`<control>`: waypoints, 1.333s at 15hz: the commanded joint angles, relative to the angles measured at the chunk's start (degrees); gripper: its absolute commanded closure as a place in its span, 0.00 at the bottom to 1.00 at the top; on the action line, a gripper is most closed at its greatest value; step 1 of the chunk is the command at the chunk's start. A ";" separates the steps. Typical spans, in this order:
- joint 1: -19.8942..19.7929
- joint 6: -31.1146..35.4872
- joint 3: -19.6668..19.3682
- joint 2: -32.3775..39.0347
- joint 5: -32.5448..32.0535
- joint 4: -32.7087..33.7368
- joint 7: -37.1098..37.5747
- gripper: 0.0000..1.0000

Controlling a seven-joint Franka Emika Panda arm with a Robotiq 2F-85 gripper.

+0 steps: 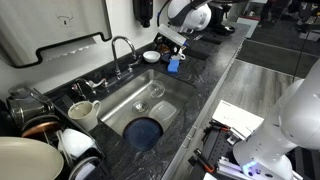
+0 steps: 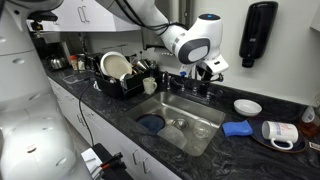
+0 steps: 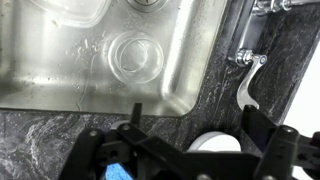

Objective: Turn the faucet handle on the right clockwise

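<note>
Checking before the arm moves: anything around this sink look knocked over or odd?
The white mug on the counter beside the sink seems to lie on its side. Nothing else looks spilled or damaged.

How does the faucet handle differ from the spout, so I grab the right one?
The spout rises tall and arches toward the basin; the faucet handle is a short, low lever on the counter. The spout is a thin tube; the faucet handle tapers into a curved blade. Both are shiny chrome.
</note>
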 commanded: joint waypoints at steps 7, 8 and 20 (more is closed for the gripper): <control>0.19 -0.56 1.31 15.13 2.75 17.27 19.84 0.00; -0.07 -0.20 1.51 16.57 3.50 18.87 20.31 0.00; -2.46 -7.45 2.15 30.06 6.44 34.85 23.45 0.00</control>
